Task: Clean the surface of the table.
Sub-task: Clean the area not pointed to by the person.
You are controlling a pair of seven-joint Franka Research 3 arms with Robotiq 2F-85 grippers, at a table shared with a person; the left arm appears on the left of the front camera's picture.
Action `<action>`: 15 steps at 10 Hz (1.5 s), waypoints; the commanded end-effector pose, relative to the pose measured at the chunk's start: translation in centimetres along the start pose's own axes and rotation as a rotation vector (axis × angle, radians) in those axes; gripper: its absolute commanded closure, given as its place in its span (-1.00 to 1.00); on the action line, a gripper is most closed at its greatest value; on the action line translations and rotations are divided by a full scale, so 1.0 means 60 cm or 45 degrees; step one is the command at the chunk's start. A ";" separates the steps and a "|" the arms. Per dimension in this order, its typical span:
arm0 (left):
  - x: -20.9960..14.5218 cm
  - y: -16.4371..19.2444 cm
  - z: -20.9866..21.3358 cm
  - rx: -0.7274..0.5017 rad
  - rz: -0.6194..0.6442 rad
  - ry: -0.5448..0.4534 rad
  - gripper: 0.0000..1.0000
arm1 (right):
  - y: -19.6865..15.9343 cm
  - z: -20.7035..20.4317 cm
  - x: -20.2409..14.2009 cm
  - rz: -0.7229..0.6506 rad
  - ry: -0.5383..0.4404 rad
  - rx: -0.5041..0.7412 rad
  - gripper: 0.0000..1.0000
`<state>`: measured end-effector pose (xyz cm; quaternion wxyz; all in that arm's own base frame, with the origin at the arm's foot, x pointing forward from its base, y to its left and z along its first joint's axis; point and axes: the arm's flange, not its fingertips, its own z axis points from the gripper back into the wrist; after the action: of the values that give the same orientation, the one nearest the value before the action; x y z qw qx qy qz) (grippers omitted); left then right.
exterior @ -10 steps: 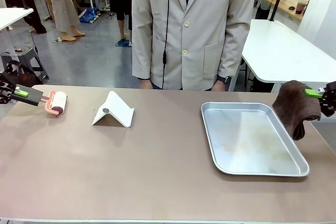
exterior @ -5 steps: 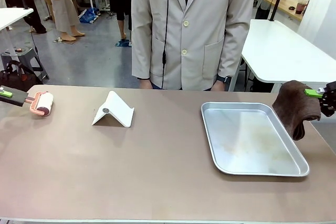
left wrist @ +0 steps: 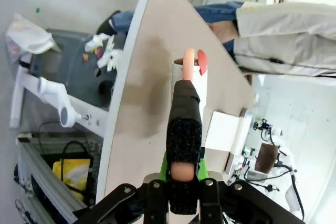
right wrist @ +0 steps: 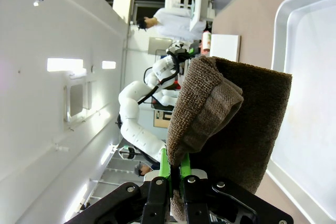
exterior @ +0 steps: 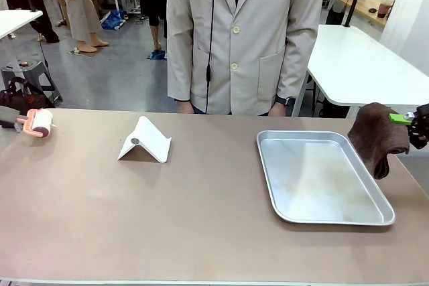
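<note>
Taupe worktop (exterior: 201, 226), a white table (exterior: 362, 58) behind, bears a tray (exterior: 263, 165). Left tool (left wrist: 184, 170), clamping a roller (exterior: 39, 123), has drawn leftward; right tool (right wrist: 174, 174) apparently pinches a cloth (exterior: 375, 135).

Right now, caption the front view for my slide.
Lint roller at the table's left edge, brown cloth hanging beside the metal tray, person standing opposite.

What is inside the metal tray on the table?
Nothing visible: the tray shows a bare, faintly smeared floor. The hanging brown cloth is just beyond its right rim.
</note>
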<state>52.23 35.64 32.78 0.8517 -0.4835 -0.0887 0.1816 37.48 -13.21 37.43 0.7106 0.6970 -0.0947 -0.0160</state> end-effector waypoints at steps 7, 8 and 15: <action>-0.119 -0.080 0.073 -0.269 -0.239 0.105 0.59 | 0.009 0.000 0.000 -0.007 -0.001 0.001 0.85; -0.156 -0.093 0.077 -0.261 -0.252 0.157 0.59 | 0.009 0.000 0.000 -0.007 -0.001 0.001 0.85; -0.362 -0.096 0.087 -0.087 -0.394 0.337 0.59 | 0.009 0.000 0.000 -0.007 -0.001 0.001 0.85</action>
<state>32.23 28.78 41.09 0.8589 -0.5103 -0.0406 -0.0134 37.49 -13.22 37.44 0.7106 0.6970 -0.0948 -0.0160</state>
